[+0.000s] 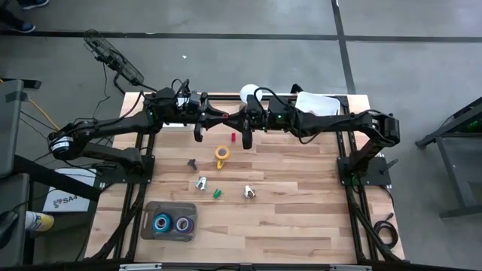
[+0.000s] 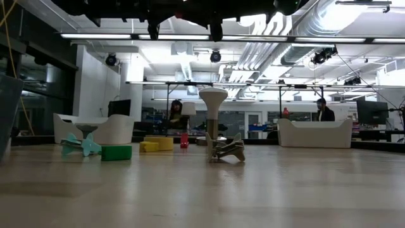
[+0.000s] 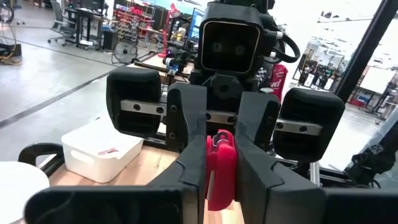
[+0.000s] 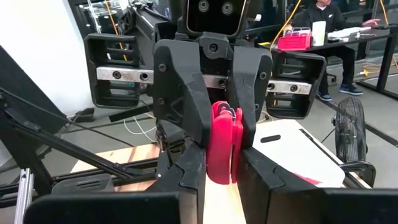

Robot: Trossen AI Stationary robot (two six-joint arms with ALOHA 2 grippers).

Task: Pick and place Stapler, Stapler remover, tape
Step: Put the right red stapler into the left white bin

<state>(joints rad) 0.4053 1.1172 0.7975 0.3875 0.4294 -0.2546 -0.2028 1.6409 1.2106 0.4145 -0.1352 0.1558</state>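
A small red stapler (image 3: 221, 174) (image 4: 224, 143) stands upright in the air between my two grippers, which face each other tip to tip high over the table's far middle. My left gripper (image 3: 222, 163) (image 1: 218, 118) and my right gripper (image 4: 222, 155) (image 1: 237, 119) are both shut on it. From above, the fingers hide most of it. A yellow tape roll (image 1: 221, 154) (image 2: 158, 144) rests on the table. Blue (image 1: 161, 223) and purple (image 1: 183, 223) rolls lie in a grey tray (image 1: 151, 207). Silvery claw-shaped removers (image 1: 201, 182) (image 1: 249, 192) (image 2: 226, 149) lie mid-table. My left gripper pinches the stapler's side nearest it (image 3: 221, 190) between its two fingers (image 3: 186, 186). The fingers come in level from the table's left. The stapler stands upright and is lifted clear of the table. My right gripper pinches the stapler's opposite side (image 4: 222, 171) between its two fingers (image 4: 261, 180). The fingers come in level from the table's right, meeting the left fingers tip to tip. The stapler stays upright between both pairs.
A small red piece (image 1: 233, 138) (image 2: 184, 140) stands on the table under the arms. A green block (image 1: 217, 193) (image 2: 117, 152) and a dark piece (image 1: 192, 162) lie mid-table. A white box (image 1: 316, 103) (image 3: 102, 152) sits at the far edge. The near right of the table is bare wood.
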